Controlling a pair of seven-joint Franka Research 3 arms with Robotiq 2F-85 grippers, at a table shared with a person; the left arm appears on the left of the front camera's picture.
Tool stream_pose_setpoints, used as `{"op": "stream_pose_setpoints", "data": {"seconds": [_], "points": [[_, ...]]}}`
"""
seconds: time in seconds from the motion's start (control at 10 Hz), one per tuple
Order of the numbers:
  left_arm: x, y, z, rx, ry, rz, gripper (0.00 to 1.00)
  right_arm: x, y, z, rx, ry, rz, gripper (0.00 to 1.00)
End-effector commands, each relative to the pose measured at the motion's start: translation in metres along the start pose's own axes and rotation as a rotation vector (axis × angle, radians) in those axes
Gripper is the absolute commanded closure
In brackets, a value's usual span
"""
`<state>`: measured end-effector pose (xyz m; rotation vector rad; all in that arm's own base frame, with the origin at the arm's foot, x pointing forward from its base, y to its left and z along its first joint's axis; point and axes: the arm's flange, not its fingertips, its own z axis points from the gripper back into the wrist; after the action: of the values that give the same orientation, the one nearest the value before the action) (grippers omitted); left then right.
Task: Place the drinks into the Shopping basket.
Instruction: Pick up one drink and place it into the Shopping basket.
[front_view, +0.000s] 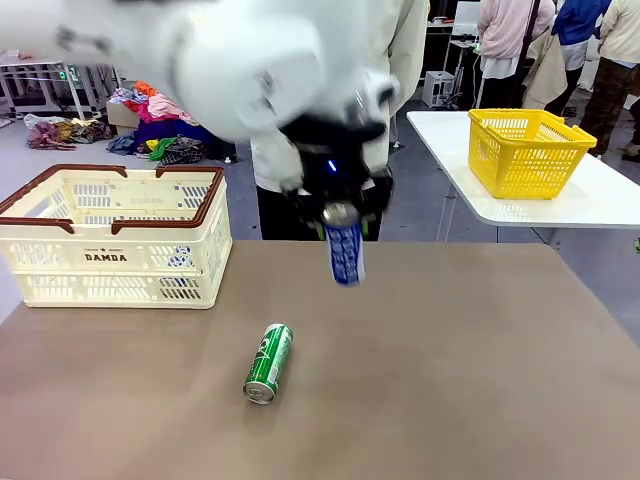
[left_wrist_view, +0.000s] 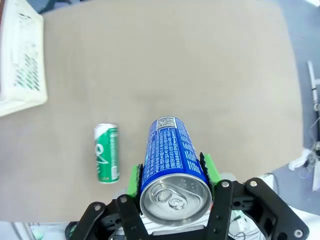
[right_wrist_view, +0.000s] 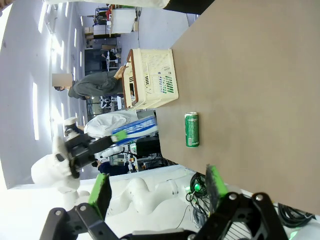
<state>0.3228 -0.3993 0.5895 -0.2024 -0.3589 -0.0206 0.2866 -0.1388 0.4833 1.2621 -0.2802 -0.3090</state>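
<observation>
A slim blue metal can with white lettering and a silver top (left_wrist_view: 167, 145) hangs clear of the brown counter (front_view: 450, 380), clamped by its sides near the top end between the green pads of the left tool (left_wrist_view: 172, 172). Its silver lid is turned up toward the wrist and its body points down, tilted a little. It hangs to the right of the large cream-white lattice shopping basket with the dark brown rim and "DAMDA" on its side (front_view: 105, 258), which stands at the counter's far left corner. Something blue shows through the lattice at the basket's right end, though I cannot tell what it is. Nearer the robot, a slim green metal can (front_view: 268, 362) lies on its side on the counter, well apart from the basket and touching nothing. The right tool (right_wrist_view: 158, 186) is held off the counter's edge with its jaws spread wide and nothing between them. Across the counter a person in a light top (front_view: 408, 50) stands behind the left arm. Off to the right, a smaller bright yellow basket (front_view: 525, 150) sits on a separate white table (front_view: 600, 205).
</observation>
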Motion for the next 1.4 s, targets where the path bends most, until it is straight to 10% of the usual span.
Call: {"op": "stream_pose_setpoints", "data": {"seconds": [0.0,0.8,1.3], "points": [[-0.022,0.031,0.015,-0.041,-0.023,-0.013,1.0,0.001,0.005,-0.001,0.024,-0.006,-0.018,0.0],[0.012,0.026,0.022,0.013,-0.077,0.02,1.0,0.001,0.005,-0.001,0.024,-0.006,-0.018,0.0],[0.151,0.217,0.047,0.103,-0.299,0.204,1.0,0.001,0.005,-0.001,0.024,-0.006,-0.018,0.0]]}}
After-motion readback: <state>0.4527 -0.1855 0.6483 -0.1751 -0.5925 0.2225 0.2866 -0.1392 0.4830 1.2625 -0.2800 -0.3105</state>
